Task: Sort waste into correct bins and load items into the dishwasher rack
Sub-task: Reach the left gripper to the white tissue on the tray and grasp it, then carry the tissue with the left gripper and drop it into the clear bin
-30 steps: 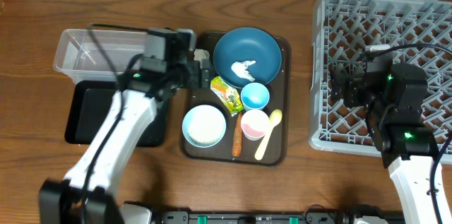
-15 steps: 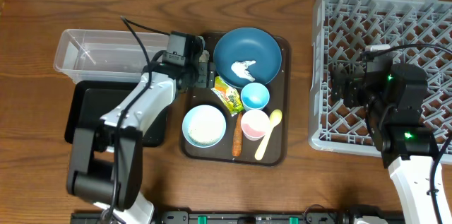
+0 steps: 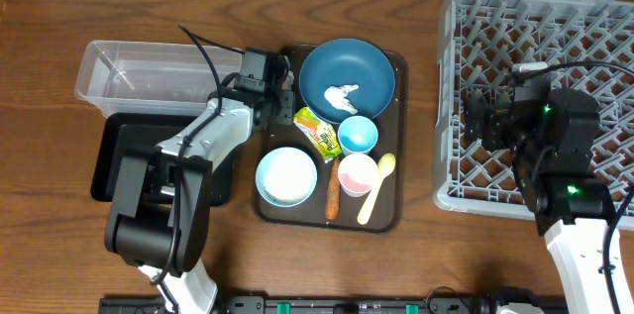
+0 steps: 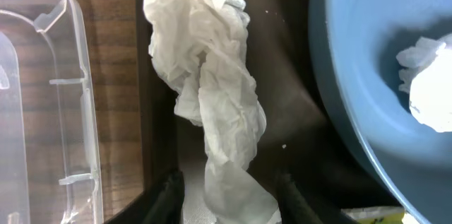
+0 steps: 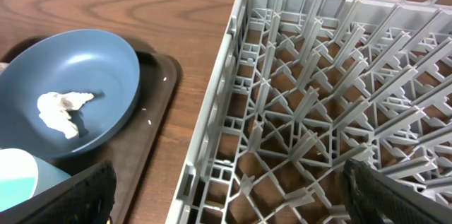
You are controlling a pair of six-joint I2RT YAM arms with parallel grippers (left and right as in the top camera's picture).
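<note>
My left gripper's (image 4: pixel 229 196) fingers (image 4: pixel 171 194) stand spread astride the crumpled tissue (image 4: pixel 212 90) just left of the dark blue bowl (image 4: pixel 367 75). It looks soft and feather-light and should squash, so I'd pinch its twisted tail. My right gripper (image 5: pixel 233 194), right of that bowl, is spread too. I count two tissues (the other inside the bowl), one wrapper (image 3: pixel 317 132), one carrot (image 3: pixel 333 198), two bowls (image 3: pixel 262 177), two cups (image 3: pixel 358 135), one spoon (image 3: pixel 376 187).

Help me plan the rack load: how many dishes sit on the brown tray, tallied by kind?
Bowls: 2 (dark blue bowl, white-inside light blue bowl)
Cups: 2 (light blue cup, pink cup)
Spoons: 1 (pale yellow spoon)
Total: 5
</note>
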